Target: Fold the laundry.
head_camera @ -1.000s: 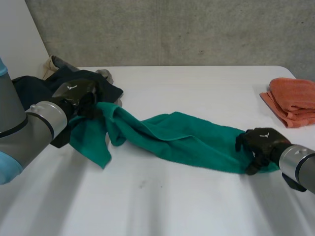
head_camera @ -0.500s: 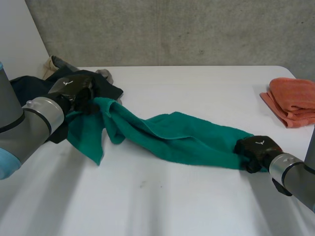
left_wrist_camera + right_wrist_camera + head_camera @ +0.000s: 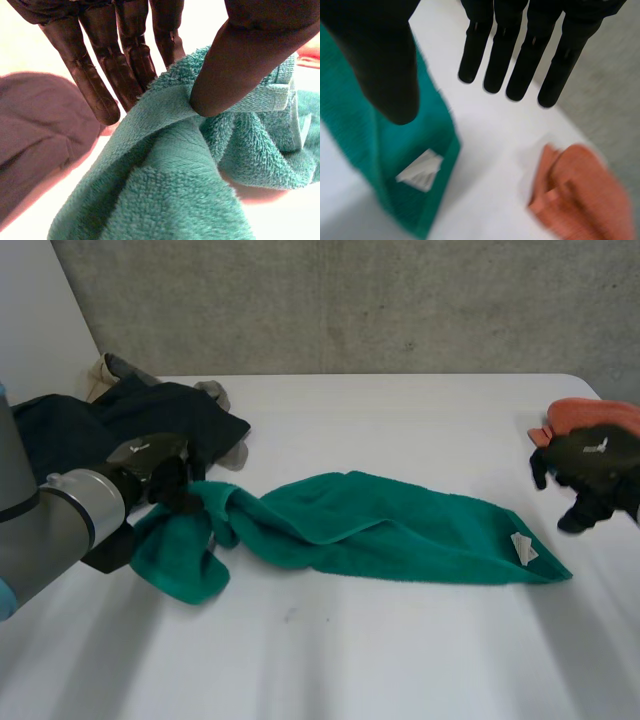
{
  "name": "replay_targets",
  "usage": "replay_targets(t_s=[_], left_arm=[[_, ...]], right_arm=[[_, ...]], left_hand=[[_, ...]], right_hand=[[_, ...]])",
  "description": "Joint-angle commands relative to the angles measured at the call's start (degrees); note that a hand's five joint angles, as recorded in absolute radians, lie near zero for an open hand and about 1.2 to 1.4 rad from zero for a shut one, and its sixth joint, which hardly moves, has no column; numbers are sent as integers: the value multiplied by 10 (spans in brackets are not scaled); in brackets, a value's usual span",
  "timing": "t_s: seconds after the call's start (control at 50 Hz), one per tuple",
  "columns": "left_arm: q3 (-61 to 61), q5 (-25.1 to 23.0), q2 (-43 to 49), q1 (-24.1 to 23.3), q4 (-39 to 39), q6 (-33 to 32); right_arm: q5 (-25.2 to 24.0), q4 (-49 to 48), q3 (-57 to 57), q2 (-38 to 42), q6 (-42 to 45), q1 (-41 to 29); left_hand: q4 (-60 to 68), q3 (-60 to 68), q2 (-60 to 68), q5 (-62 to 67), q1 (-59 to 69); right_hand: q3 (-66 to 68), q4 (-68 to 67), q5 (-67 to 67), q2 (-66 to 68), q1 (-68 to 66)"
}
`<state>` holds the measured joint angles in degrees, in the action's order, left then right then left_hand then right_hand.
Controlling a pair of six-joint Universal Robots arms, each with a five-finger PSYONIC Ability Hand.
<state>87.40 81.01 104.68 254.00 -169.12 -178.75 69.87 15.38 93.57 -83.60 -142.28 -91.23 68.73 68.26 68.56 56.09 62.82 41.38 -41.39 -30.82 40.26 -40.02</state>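
A green towel [image 3: 390, 530] lies stretched across the white table [image 3: 400, 650], bunched at its left end. My left hand [image 3: 160, 470] pinches that bunched end, the thumb [image 3: 240, 60] pressing the towel's hem [image 3: 165, 165] against the straight fingers [image 3: 125, 55]. My right hand [image 3: 590, 470] hangs in the air above and to the right of the towel's right end, open and empty, its fingers [image 3: 520, 55] straight. The towel's right corner [image 3: 415, 170] lies flat under it with a white label [image 3: 523, 549] showing.
A dark pile of clothes [image 3: 110, 425] sits at the back left, just behind my left hand. A folded orange towel [image 3: 590, 415] lies at the table's right edge, partly behind my right hand, and appears as [image 3: 585, 195] beside the fingers.
My right hand let go of the towel's right end and rose up to the right. My left hand moved nearer and lower with its end, and the towel sank flat.
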Motion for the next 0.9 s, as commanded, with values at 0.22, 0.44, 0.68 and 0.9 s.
replay_targets(t_s=[0.22,0.44,0.68,0.9], left_arm=[[-39,1,20,2,-45,-3],[-44,2,24,1,-46,-2],[-46,1,19,3,-46,4],[-46,-1,-18,11,4,-4]], right_arm=[[8,-181,115,110,-158,-7],[11,-207,104,157,-155,-33],[12,-229,101,173,-155,-46],[8,5,0,5,-33,-37]], left_hand=[[113,117,114,139,172],[113,117,114,139,172],[113,117,114,139,172],[113,117,114,139,172]], right_hand=[[-32,32,26,-21,18],[22,-22,-27,33,-35],[386,-386,-392,397,-400],[386,-386,-392,397,-400]])
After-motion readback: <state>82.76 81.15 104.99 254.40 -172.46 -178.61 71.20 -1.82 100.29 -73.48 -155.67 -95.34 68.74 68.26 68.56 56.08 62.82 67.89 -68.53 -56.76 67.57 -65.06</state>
